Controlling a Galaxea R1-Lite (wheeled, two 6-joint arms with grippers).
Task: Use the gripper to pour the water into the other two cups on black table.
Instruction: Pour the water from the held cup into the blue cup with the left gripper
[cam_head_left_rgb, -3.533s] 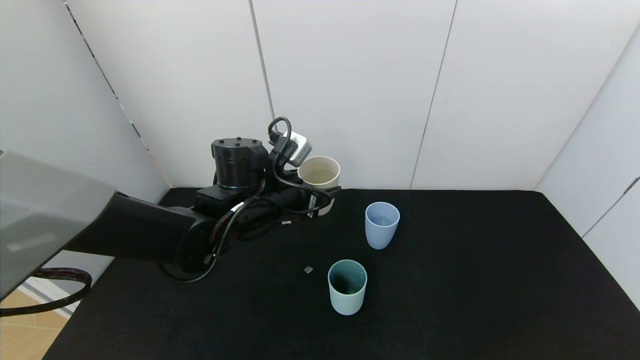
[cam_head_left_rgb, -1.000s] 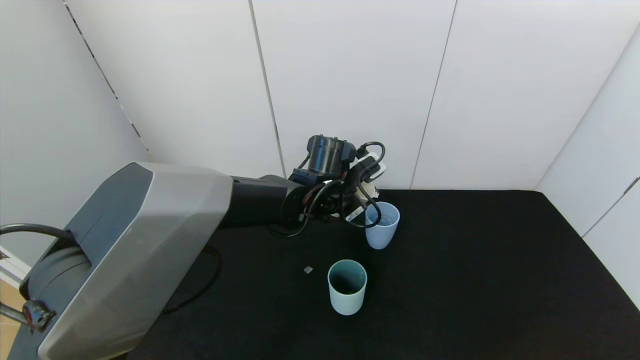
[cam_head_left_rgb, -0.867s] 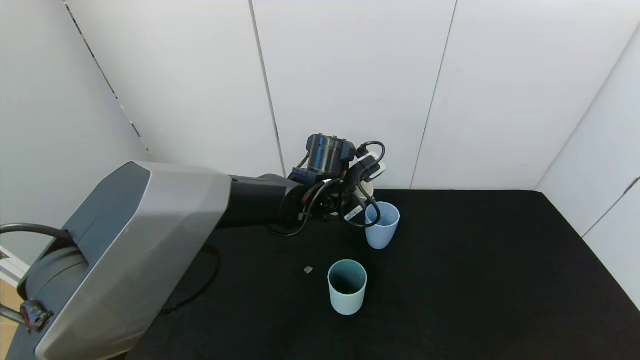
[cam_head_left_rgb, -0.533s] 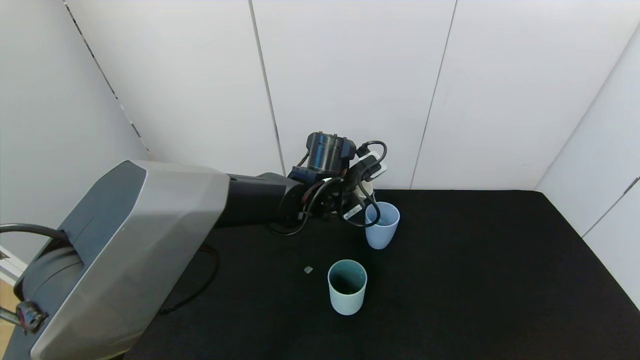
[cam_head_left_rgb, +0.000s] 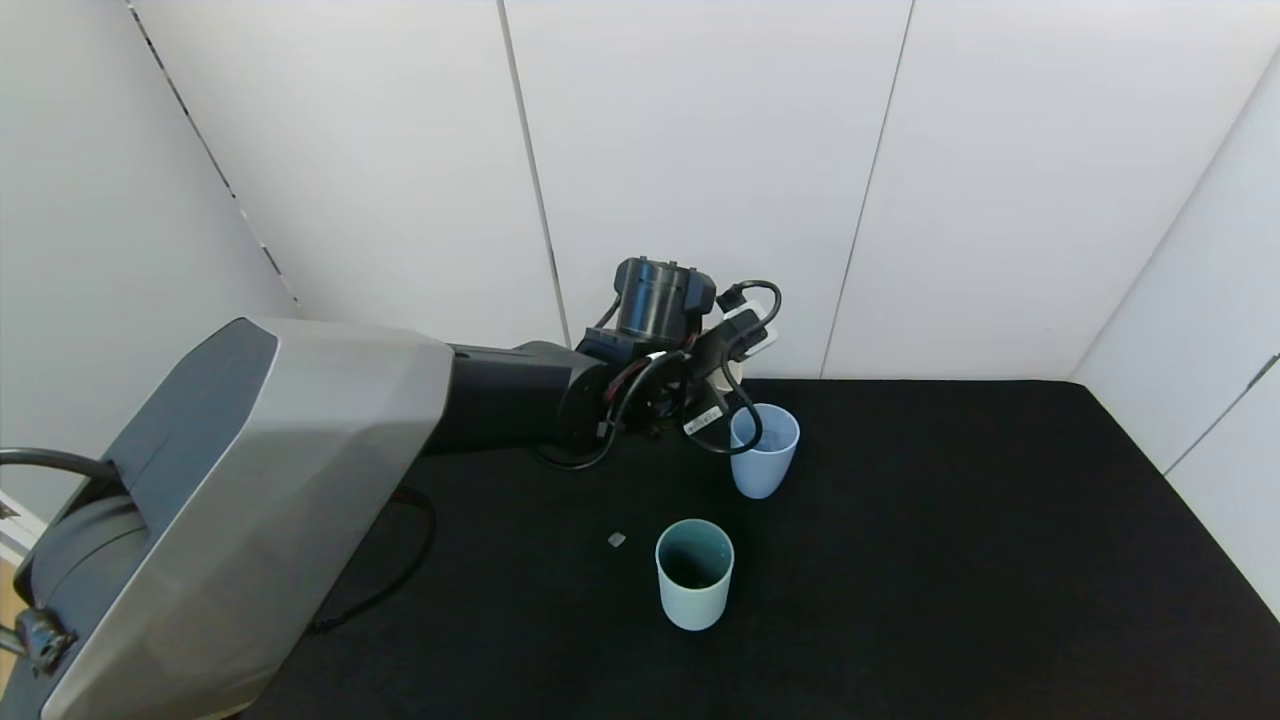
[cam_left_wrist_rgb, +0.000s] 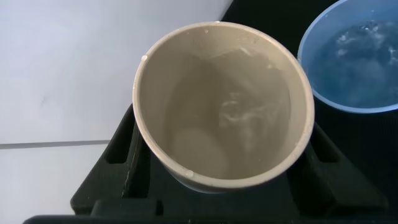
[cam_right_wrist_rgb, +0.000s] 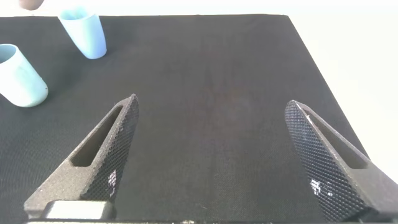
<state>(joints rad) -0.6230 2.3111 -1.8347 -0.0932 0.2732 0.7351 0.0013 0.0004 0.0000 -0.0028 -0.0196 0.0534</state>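
Note:
My left gripper (cam_head_left_rgb: 722, 388) is shut on the beige cup (cam_left_wrist_rgb: 224, 106) and holds it tipped over the near rim of the periwinkle blue cup (cam_head_left_rgb: 764, 450). Its black fingers (cam_left_wrist_rgb: 121, 163) clamp the beige cup's sides. Water (cam_left_wrist_rgb: 252, 118) lies against the beige cup's lowered wall. The blue cup (cam_left_wrist_rgb: 354, 62) holds rippling water. The pale teal cup (cam_head_left_rgb: 694, 575) stands upright nearer me on the black table (cam_head_left_rgb: 950, 550). My right gripper (cam_right_wrist_rgb: 211, 155) is open and empty above the table, well away from the cups; the blue cup (cam_right_wrist_rgb: 84, 32) and teal cup (cam_right_wrist_rgb: 18, 74) show far off.
A small grey scrap (cam_head_left_rgb: 616, 539) lies on the table left of the teal cup. White wall panels (cam_head_left_rgb: 700, 150) close the back and sides. My left arm's large grey shell (cam_head_left_rgb: 230, 500) covers the table's left part.
Since 3.5 s ago the left arm carried the beige cup right to the blue cup and tipped it. Over the last second the wrist has shifted slightly up and right.

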